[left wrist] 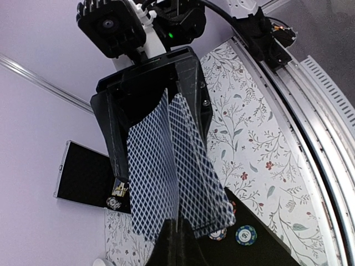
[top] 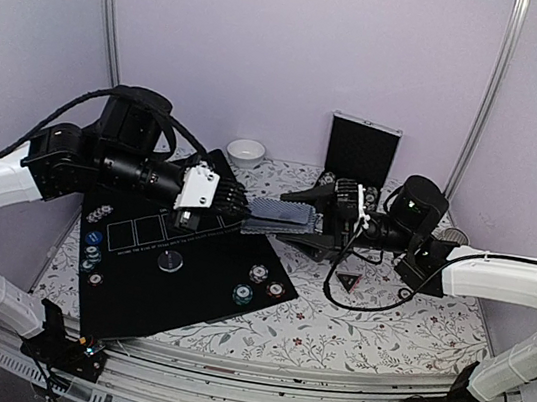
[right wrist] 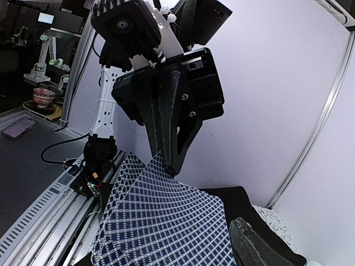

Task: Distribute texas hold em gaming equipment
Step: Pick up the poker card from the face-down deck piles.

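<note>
Blue-grey lattice-backed playing cards (top: 282, 213) hang fanned above the black felt mat (top: 193, 301), the right fingers (left wrist: 191, 83) clamping the stack while the left fingers (right wrist: 166, 122) pinch shut on one card, likely to deal it.

Blue-grey lattice-backed playing cards (top: 282, 213), black mat (top: 194, 296), floral white tablecloth (top: 381, 329), white bowl (top: 245, 152)

Playing cards (top: 282, 213): blue-grey lattice backs, fanned, gripped between left gripper (top: 243, 209) and right gripper (top: 319, 212); chips (top: 256, 286), grey button (top: 171, 261) flat, near-side of left gripper; triangular marker (top: 348, 280) near-side of right gripper.
</note>
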